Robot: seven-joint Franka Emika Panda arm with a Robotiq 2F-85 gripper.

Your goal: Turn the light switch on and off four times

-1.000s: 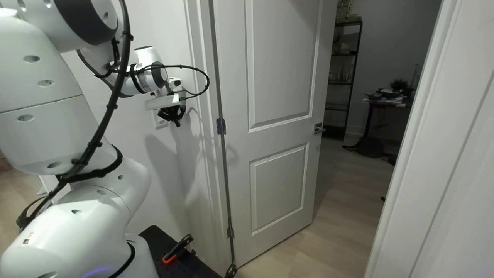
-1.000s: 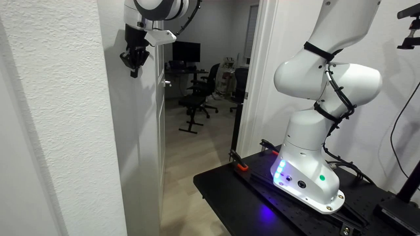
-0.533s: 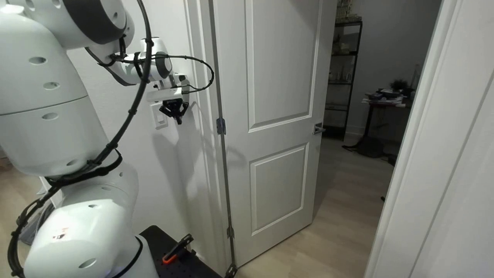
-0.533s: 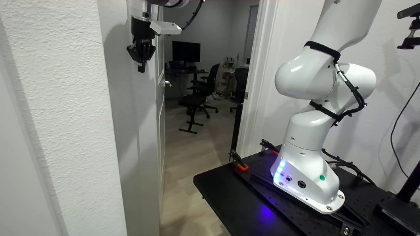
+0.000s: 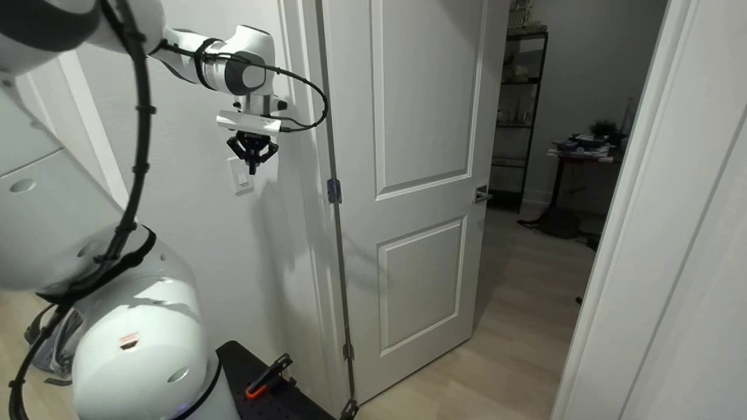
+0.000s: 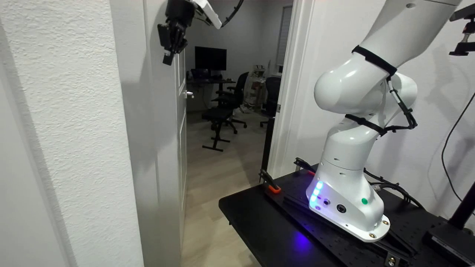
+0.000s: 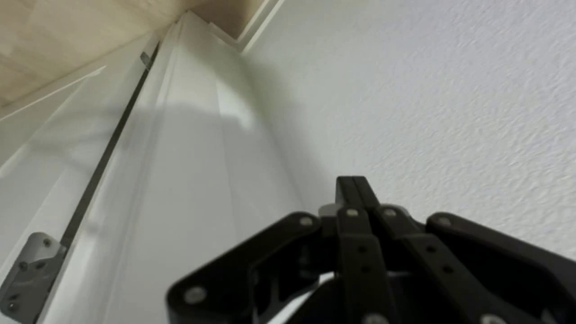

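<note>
Near the light switch [image 5: 240, 179], the hand [image 5: 252, 170], fingertips [image 7: 346, 192] pressed together, hangs higher than a moment earlier.

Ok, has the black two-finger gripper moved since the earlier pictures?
Yes: in an exterior view, the black two-finger gripper has gone up and slightly picture-left, judged against the white rectangular light switch.

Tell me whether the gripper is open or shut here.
Shut: in the wrist view, the gripper has its two fingertips together, with no visible gap between them.
</note>
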